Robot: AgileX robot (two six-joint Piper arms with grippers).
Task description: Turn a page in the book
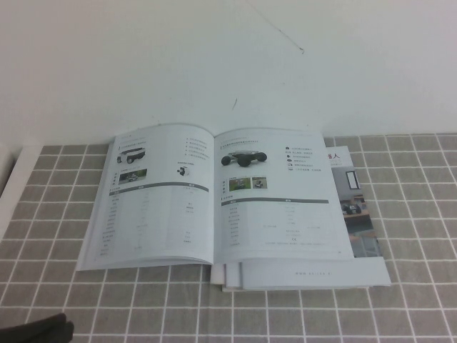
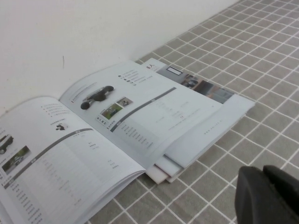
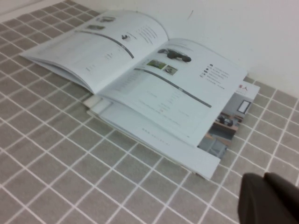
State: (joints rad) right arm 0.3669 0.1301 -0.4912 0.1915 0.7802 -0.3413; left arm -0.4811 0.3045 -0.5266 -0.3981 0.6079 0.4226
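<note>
The book point(image 1: 214, 193) lies open and flat on the grey tiled table, against the white wall. The page point(image 1: 153, 193) with two small black chassis pictures and a grey-barred table lies flat as the left-hand sheet; it also shows in the left wrist view point(image 2: 51, 158) and the right wrist view point(image 3: 93, 42). The right-hand sheet point(image 1: 275, 193) shows one black buggy-like car. My left gripper point(image 2: 264, 175) is shut and empty, high over the tiles at the near left, apart from the book. My right gripper point(image 3: 264, 178) is shut and empty, off the book's right near corner.
A booklet with dark room photos point(image 1: 358, 207) and loose white sheets point(image 1: 307, 273) stick out from under the book at the right and front. A white strip point(image 1: 11, 179) borders the table's left edge. Bare tiles point(image 1: 214, 314) lie in front.
</note>
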